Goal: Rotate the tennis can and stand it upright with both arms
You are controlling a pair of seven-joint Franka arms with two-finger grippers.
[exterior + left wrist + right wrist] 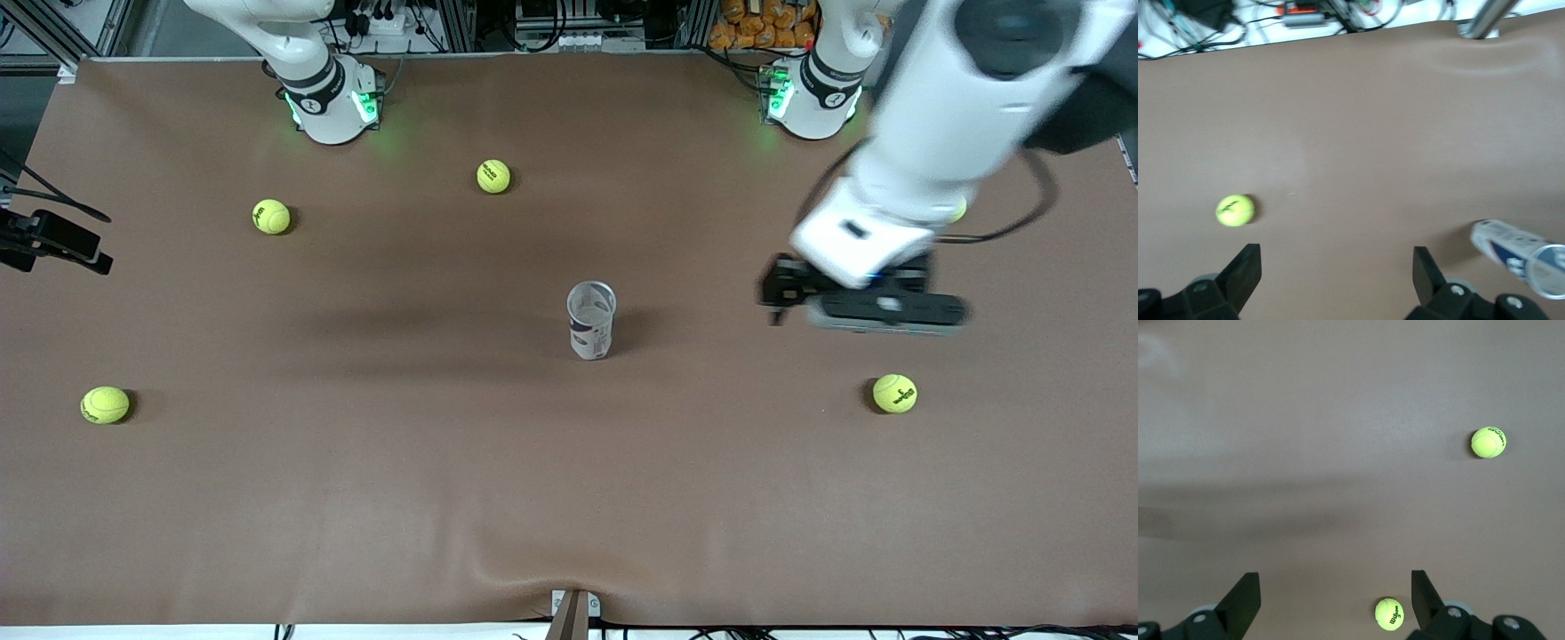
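The brown table [444,498] fills nearly the whole front view, its covering rippled a little at the edge nearest the front camera, with racks of cables and equipment [533,22] along the robots' edge. The left arm [942,124] reaches from its green-lit base [805,102] out over the table toward the left arm's end, its forearm sloping down to the wrist, where the left gripper [858,307] hangs in the air over bare covering, well apart from the can; in the left wrist view its fingers [1245,270] are spread wide with nothing between them. Of the right arm [284,44] only the base, lower links and gripper show in the front view, and it waits out over its own end of the table; the right wrist view shows the right gripper [1335,600] high over the table, fingers parted wide and empty. The tennis can [591,320] stands upright near the middle of the table, open mouth and silvery rim on top, its label facing the front camera, touched by neither gripper. Four tennis balls lie scattered around it in plain sight: one [894,393] near the left gripper and nearer the front camera, one [493,176] toward the robots, one [271,216] near the right arm's base, one [105,404] at the right arm's end of the table. The black right gripper [49,240] juts in at that same end.
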